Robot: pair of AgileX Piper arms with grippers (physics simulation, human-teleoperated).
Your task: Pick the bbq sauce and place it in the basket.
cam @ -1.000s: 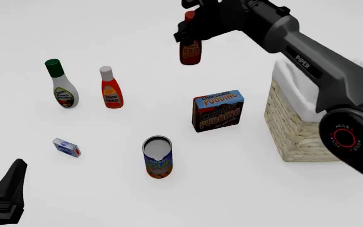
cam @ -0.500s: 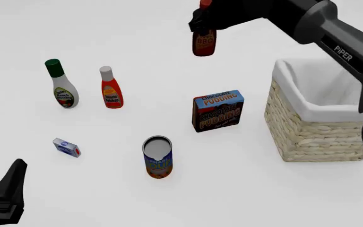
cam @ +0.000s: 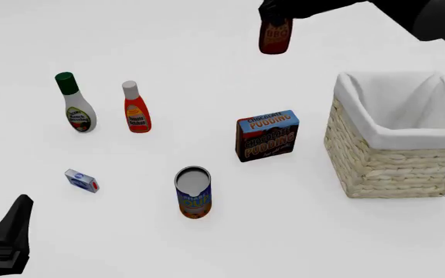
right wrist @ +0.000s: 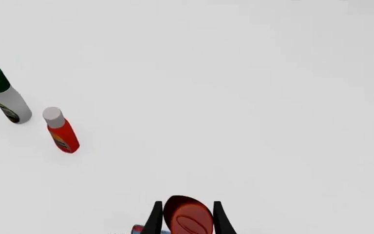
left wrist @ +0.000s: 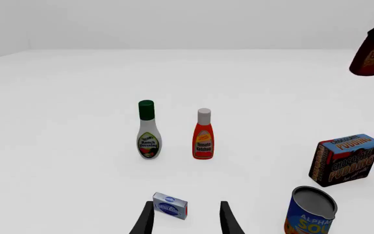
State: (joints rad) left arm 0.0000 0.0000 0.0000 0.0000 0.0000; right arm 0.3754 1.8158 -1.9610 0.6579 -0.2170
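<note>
Front view: bbq sauce [cam: 275, 36] held aloft, left of the basket [cam: 377, 165] rim.

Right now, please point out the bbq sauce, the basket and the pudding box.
bbq sauce [cam: 275, 36]: front view, on its label.
basket [cam: 377, 168]: front view, on its woven front wall.
pudding box [cam: 267, 136]: front view, on its printed face.

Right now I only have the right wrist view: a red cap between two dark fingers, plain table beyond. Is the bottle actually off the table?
Observer: Yes. In the front view the bbq sauce hangs in the air under the right gripper, well above the table.
Operator: Is it over the basket yet?
Observer: No. The basket stands to the right of it; the bottle is not yet above the rim.
Operator: And the other arm?
Observer: The left gripper is open, low, near a small blue box.
</note>
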